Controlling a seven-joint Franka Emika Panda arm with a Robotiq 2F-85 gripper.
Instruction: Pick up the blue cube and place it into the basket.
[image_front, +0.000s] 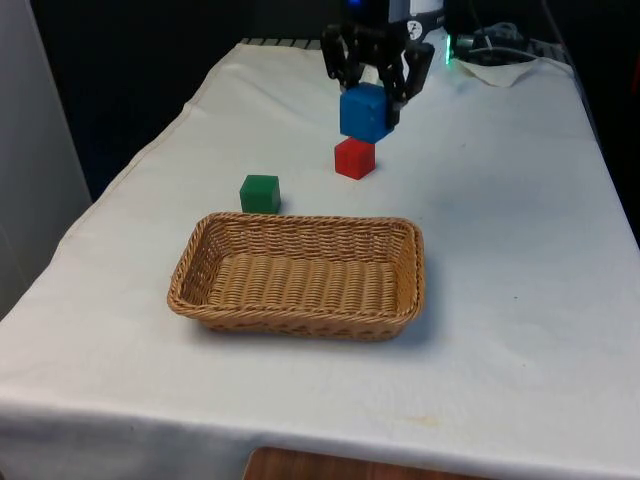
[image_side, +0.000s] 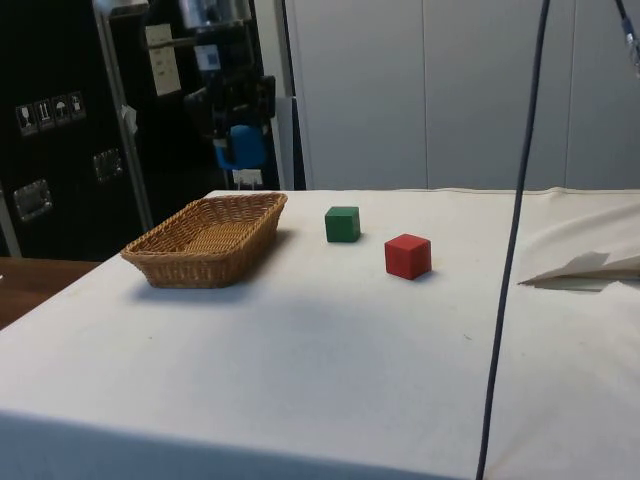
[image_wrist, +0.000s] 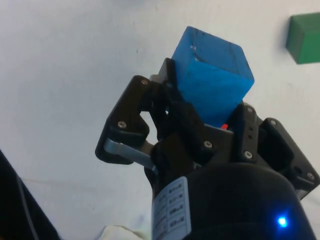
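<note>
Basket (image_front: 300, 275) holds nothing; gripper (image_front: 372, 95) clamps blue cube (image_front: 364, 112) aloft.

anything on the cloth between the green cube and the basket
Nothing: in the side view, bare white cloth separates the green cube from the basket's far rim.

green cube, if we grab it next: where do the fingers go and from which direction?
Come straight down on the green cube and close on two opposite upright faces. It sits flat and alone on the cloth, basket and red cube apart from it, so all sides are free.
</note>
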